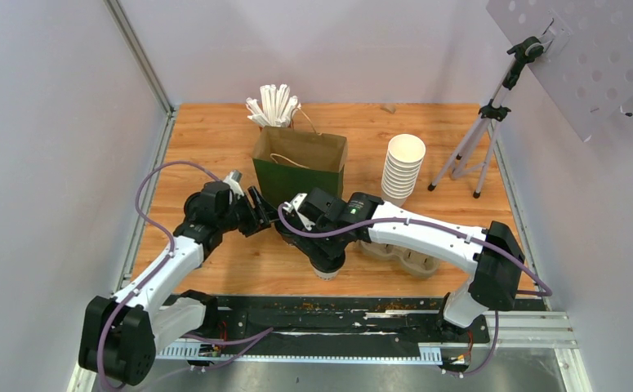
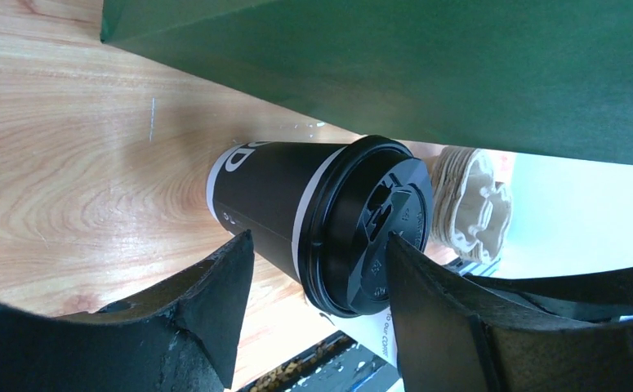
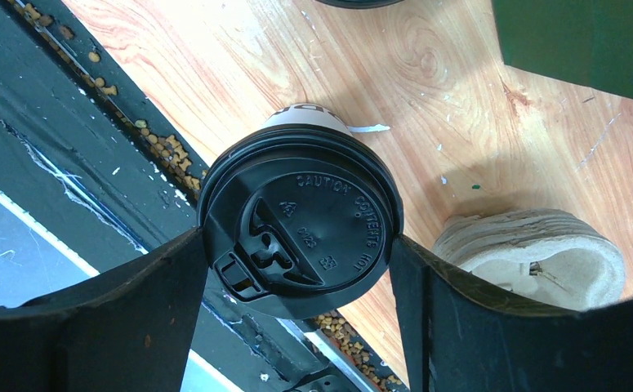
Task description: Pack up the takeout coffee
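The takeout coffee point(image 3: 296, 220), a white cup with a round black sip lid, sits between the fingers of my right gripper point(image 3: 296, 245). Both fingers press on the lid's rim. In the top view my right gripper point(image 1: 323, 260) covers this cup just in front of the green paper bag point(image 1: 300, 167). A second lidded cup with a black sleeve point(image 2: 280, 196) stands beside the bag. My left gripper point(image 2: 317, 245) is open around that cup. One finger is level with the lid, and the other stands off the sleeve with a gap.
A stack of cardboard cup carriers point(image 1: 403, 255) lies under my right arm. Lidless white cups point(image 1: 403, 167) are stacked at the back right. Wrapped straws point(image 1: 274, 104) stand behind the bag. A tripod point(image 1: 480, 147) stands at the right. Brown crumbs point(image 3: 158, 147) litter the black strip at the near edge.
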Robot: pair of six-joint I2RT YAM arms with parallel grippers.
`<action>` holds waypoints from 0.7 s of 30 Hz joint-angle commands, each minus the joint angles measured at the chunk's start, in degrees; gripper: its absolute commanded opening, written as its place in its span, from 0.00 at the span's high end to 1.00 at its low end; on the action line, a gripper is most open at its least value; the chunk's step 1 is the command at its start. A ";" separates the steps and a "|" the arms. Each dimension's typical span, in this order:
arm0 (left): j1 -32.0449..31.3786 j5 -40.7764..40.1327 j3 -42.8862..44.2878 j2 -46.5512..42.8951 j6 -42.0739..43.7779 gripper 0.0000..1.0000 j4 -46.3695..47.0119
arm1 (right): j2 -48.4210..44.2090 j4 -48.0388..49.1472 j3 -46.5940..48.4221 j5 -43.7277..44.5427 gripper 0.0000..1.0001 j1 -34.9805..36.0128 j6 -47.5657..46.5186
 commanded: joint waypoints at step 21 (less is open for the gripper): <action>-1.50 -5.75 7.96 -1.98 6.95 0.70 -14.06 | -0.81 1.59 -0.45 -0.57 0.24 -0.76 -0.03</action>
